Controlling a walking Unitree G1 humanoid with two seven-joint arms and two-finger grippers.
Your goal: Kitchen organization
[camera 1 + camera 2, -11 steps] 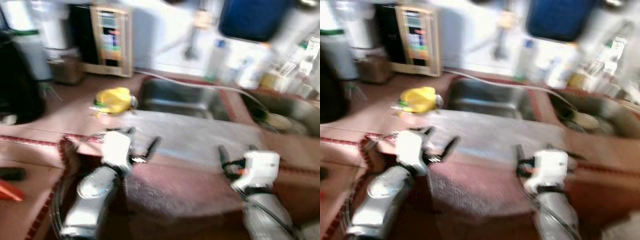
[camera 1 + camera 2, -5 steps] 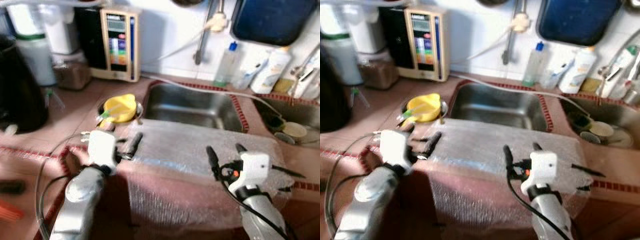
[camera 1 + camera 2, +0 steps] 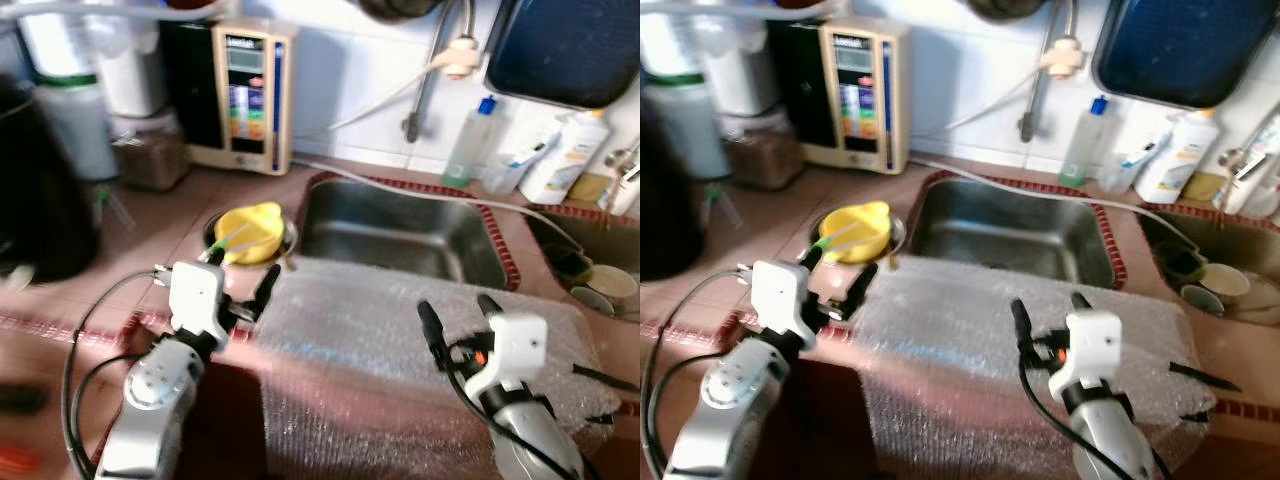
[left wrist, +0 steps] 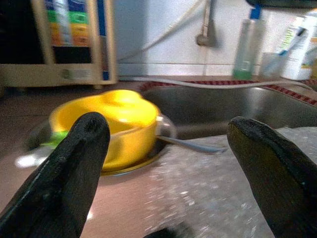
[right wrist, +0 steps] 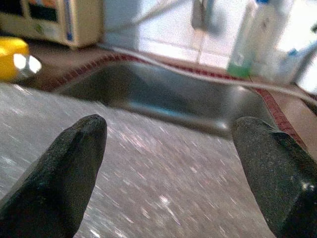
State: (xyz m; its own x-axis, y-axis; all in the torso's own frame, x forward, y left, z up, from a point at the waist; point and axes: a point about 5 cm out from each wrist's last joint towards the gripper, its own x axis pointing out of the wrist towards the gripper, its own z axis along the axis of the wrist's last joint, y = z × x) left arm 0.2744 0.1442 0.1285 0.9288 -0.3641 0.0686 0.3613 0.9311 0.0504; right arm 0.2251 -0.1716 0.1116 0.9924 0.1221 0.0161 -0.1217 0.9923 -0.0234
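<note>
Two grippers, left [image 3: 243,290] and right [image 3: 459,318], gape empty near one yellow bowl [image 3: 249,230].

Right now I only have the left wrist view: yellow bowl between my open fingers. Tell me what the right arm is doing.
Observer: The right gripper hovers, fingers open, over the bubble wrap sheet in front of the sink.
Operator: Say what lies right of that sink.
Observer: A second basin with a cup in it.
Operator: Report what stands behind the yellow bowl.
Observer: Behind the yellow bowl, a beige water ionizer stands against the wall.
</note>
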